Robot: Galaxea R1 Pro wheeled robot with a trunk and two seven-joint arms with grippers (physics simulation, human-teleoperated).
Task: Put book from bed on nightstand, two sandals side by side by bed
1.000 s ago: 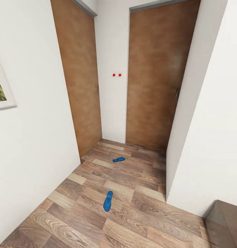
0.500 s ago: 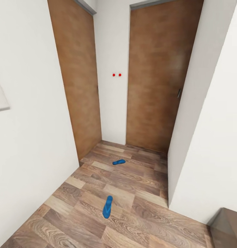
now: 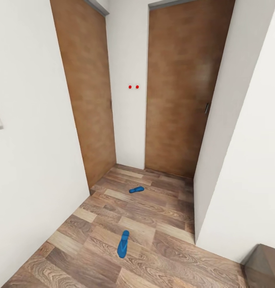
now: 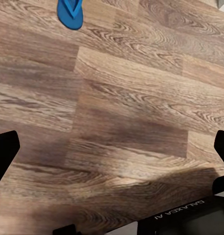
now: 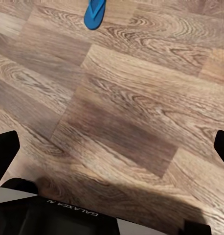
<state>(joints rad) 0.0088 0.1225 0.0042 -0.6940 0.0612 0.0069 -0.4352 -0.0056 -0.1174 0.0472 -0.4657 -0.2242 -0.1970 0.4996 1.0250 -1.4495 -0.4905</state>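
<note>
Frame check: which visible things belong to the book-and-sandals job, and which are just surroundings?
Part of the job:
- near flat bright blue sandal, lying on the wood-plank floor
- far flat bright blue sandal, lying apart from it, nearer the doors

Just surroundings:
- left brown wooden door
- right brown wooden door
- white walls
- dark brown furniture corner

Two sandals on the floor (image 3: 161, 224), well apart: near sandal (image 3: 123, 243) ahead, far sandal (image 3: 136, 189) behind it. Beyond, two doors: left door (image 3: 83, 88), right door (image 3: 179, 88). Wall (image 3: 33, 160) at left.
</note>
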